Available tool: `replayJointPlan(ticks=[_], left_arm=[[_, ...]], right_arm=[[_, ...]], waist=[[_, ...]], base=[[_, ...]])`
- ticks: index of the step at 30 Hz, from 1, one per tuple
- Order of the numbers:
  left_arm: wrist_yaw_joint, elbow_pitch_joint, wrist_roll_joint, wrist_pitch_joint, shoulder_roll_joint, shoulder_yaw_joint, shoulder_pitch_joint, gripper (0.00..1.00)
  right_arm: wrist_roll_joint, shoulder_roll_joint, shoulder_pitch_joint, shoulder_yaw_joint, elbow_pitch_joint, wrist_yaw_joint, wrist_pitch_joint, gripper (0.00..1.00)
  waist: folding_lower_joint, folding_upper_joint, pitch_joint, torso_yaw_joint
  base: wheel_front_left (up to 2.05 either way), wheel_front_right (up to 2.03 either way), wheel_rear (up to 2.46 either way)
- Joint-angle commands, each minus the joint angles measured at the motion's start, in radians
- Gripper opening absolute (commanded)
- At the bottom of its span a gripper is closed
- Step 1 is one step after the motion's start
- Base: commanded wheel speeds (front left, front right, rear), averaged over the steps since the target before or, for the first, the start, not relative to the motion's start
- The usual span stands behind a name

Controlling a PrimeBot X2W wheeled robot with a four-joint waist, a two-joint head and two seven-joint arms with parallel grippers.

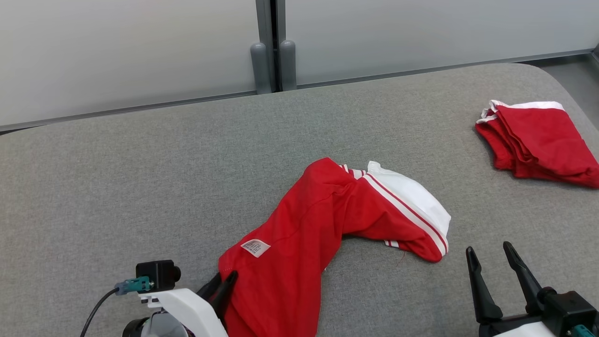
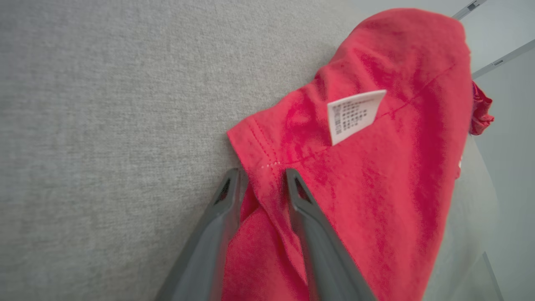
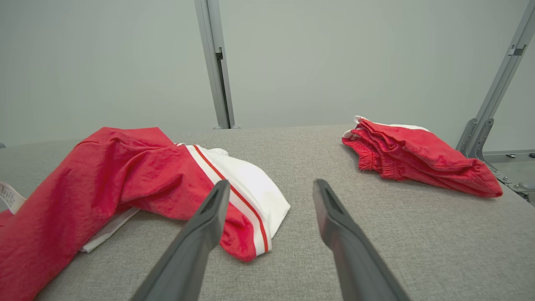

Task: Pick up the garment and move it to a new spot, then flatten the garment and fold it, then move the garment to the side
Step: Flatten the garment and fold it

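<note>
The garment [image 1: 299, 234] lies on the grey table [image 1: 140, 187]. Its long axis runs from your left gripper [image 2: 263, 173], at the near edge, away to the right. The left fingers stand on both sides of the red hem [image 2: 250, 144], but I cannot tell if they pinch it. Your right gripper [image 1: 488, 248] is wide open and empty, near the white end.

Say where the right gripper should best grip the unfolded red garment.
Probably the garment's white striped end, nearest the right gripper. Come from the robot's right, low along the grey surface, pinching the free edge that lies flat and apart from the folded red pile. The left gripper straddles the opposite hem corner.
</note>
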Motion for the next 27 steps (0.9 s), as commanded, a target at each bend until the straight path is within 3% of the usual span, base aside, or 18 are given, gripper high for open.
replayJointPlan(ticks=[1,2,6,14,27], left_arm=[[-0.008,0.003,-0.004,-0.001,0.000,0.001,-0.014,0.26],[-0.015,0.004,-0.006,-0.002,-0.002,0.002,-0.018,0.00],[-0.047,0.010,-0.018,-0.001,-0.011,0.006,-0.024,0.00],[-0.068,-0.015,-0.056,-0.044,-0.002,0.085,-0.067,0.00],[-0.023,-0.012,0.029,0.042,0.067,0.151,-0.421,0.00]], right_arm=[[0.004,-0.005,-0.004,-0.003,0.001,0.000,0.000,1.00],[0.004,-0.005,-0.006,-0.006,0.001,0.000,0.000,1.00],[0.000,-0.005,-0.015,-0.006,0.003,0.000,0.000,1.00],[-0.002,-0.005,-0.012,-0.001,0.009,0.000,0.000,1.00],[0.028,-0.005,-0.054,0.014,0.008,0.000,0.000,1.00]], waist=[[0.0000,0.0000,0.001,0.000],[0.0000,0.0000,0.001,0.001],[0.0000,0.0000,-0.001,0.004],[0.0000,0.0000,-0.015,-0.005],[0.0000,0.0000,0.021,-0.092]], base=[[0.00,0.00,0.00],[0.00,0.00,0.00],[0.00,0.00,0.00],[0.00,0.00,0.00],[0.00,0.00,0.00]])
